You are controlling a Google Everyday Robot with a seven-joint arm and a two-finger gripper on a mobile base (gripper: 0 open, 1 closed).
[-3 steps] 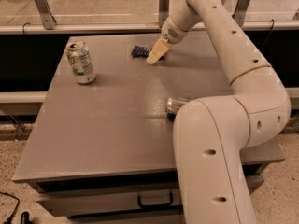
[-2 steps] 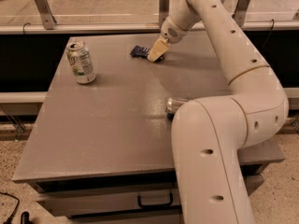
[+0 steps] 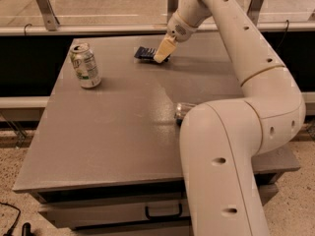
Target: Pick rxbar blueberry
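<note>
1. Barely moved in the past second, the cream tool (image 3: 163,55) sits low on the right end of the rxbar blueberry (image 3: 145,53), at the far side of the matte grey tabletop (image 3: 123,132). I cannot tell whether it is spread or pinching.
2. The bar has shifted slightly, so the pick seems just made.
3. The wrapper is flat, navy and white-marked; a cylindrical green-and-white can (image 3: 85,66) stands well apart.

grey table (image 3: 98,146). white-and-green can (image 3: 84,65) upright on its far left. silver can (image 3: 184,110) on its side mid right, partly hidden. drawer handle (image 3: 162,213) under near edge. black cable (image 3: 12,215) on floor, near left. gripper (image 3: 162,52) low over far middle.
</note>
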